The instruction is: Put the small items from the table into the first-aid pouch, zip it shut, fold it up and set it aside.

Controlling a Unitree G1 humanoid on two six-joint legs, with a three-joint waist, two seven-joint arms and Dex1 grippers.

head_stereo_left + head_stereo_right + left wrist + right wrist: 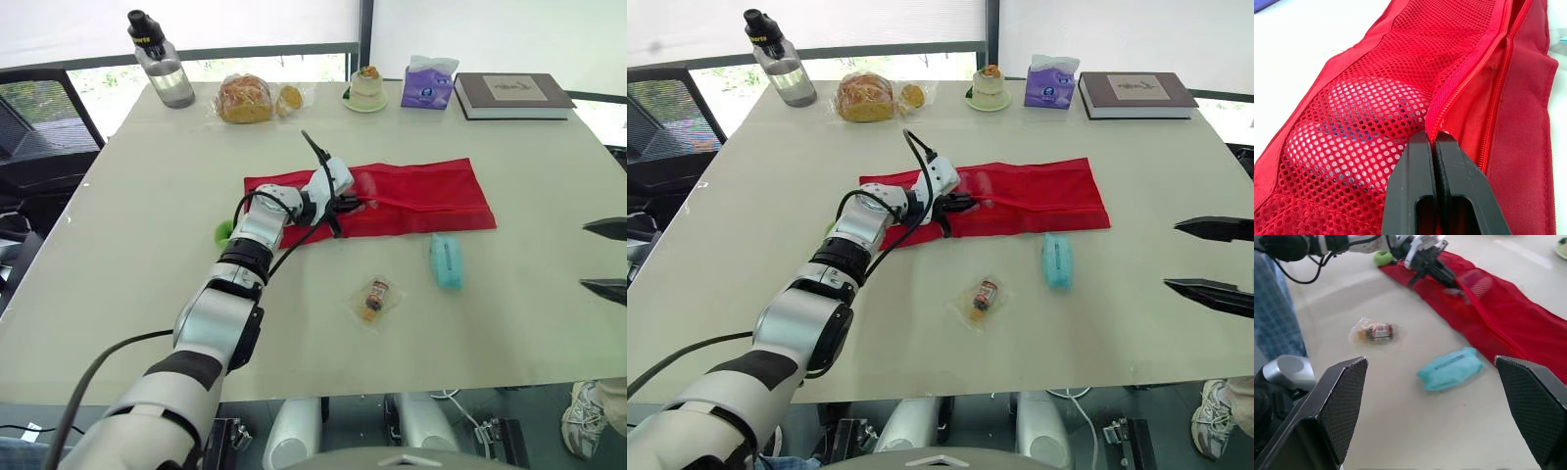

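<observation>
Left gripper (1436, 141) clamped on the zipper (1469, 73) of the red pouch (421, 196), right gripper (1172, 255) wide open near the teal packet (1056, 260).

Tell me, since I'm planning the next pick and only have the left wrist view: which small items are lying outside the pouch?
Observer: Two lie on the table in front of the red pouch: a teal packet and a small clear-wrapped item.
Operator: Where is the other arm?
Observer: The right gripper hovers open over the table's right side, holding nothing, with the teal packet ahead of it.
Operator: Anything else near the pouch?
Observer: A green object sits by the pouch's left end, partly hidden behind the left arm.
</observation>
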